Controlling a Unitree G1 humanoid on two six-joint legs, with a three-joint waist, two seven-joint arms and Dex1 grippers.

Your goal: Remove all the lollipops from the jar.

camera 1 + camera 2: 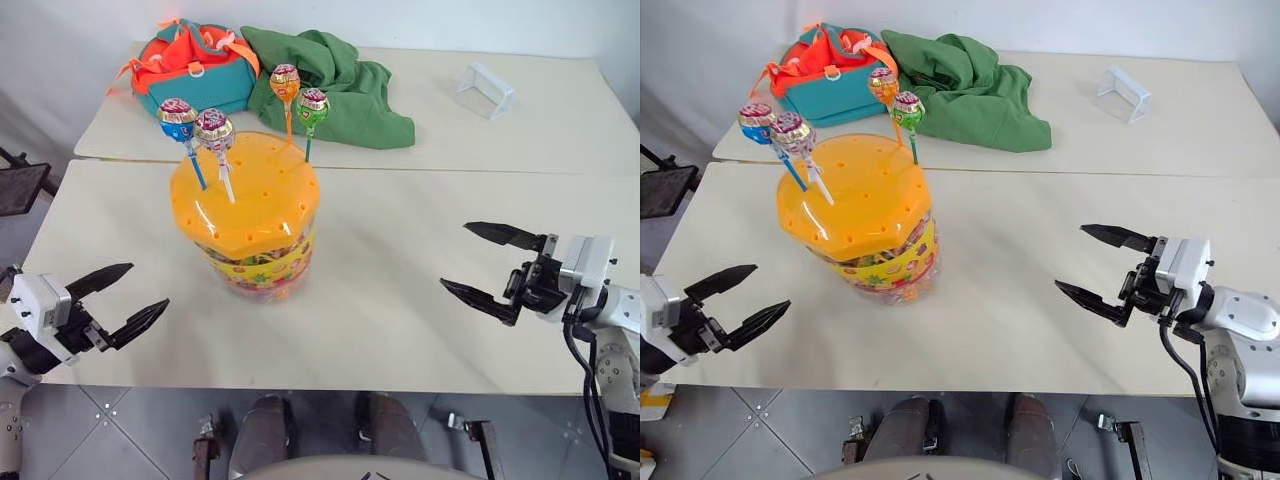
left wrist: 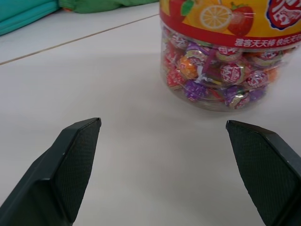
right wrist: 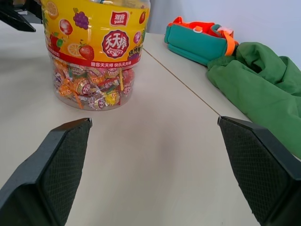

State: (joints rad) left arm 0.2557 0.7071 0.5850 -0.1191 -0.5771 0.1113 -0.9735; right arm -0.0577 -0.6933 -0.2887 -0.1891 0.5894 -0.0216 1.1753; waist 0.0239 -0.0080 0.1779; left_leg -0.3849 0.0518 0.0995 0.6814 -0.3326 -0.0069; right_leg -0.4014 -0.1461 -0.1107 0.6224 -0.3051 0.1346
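The jar (image 1: 245,215), a clear tub with a yellow label and a domed orange lid, stands on the near table left of centre. Several lollipops stick upright in the lid's holes: blue (image 1: 178,120) and pink-silver (image 1: 213,130) on the left, orange (image 1: 285,82) and green (image 1: 312,106) at the back. My left gripper (image 1: 148,285) is open, low at the table's front left, apart from the jar. My right gripper (image 1: 455,255) hangs open and empty to the jar's right. Wrapped candies fill the jar (image 2: 221,56) in the left wrist view.
On the far table lie a teal-orange bag (image 1: 190,65), a green cloth (image 1: 330,85) and a small white holder (image 1: 487,88). A seam (image 1: 450,170) divides the two tables. A dark chair (image 1: 20,185) stands off the left edge.
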